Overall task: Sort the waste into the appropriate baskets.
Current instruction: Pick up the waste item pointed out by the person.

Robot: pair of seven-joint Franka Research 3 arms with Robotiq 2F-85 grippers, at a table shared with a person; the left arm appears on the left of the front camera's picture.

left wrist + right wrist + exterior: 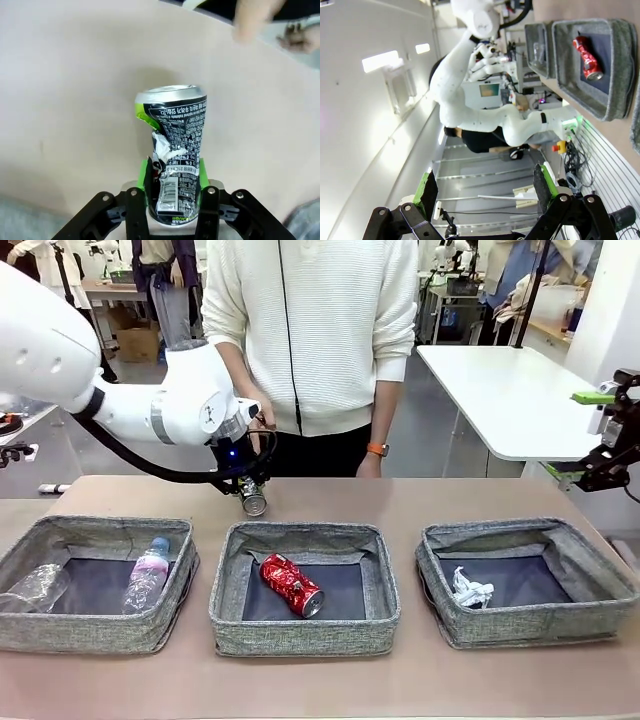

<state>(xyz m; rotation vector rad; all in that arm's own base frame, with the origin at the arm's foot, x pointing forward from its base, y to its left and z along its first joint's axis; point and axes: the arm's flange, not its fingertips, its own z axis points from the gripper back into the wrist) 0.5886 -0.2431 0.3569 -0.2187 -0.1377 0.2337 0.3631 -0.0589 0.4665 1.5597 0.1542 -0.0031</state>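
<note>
The left gripper (250, 490) clamps its green pads on the crushed dark printed can (174, 156), held just above the table (420, 502) beyond the middle basket (305, 630) where the red can (291, 585) lies, its lower end in plain view, while the right gripper (485, 192) gapes empty at the far right.

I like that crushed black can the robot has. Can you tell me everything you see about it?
The dark printed can is metal, black with white print and green trim, and its silver end faces away from the wrist camera. Its side is dented and creased. The left gripper is shut on its lower part, green pads on both sides. In the front view it hangs just behind the middle basket, near the person's hand.
</note>
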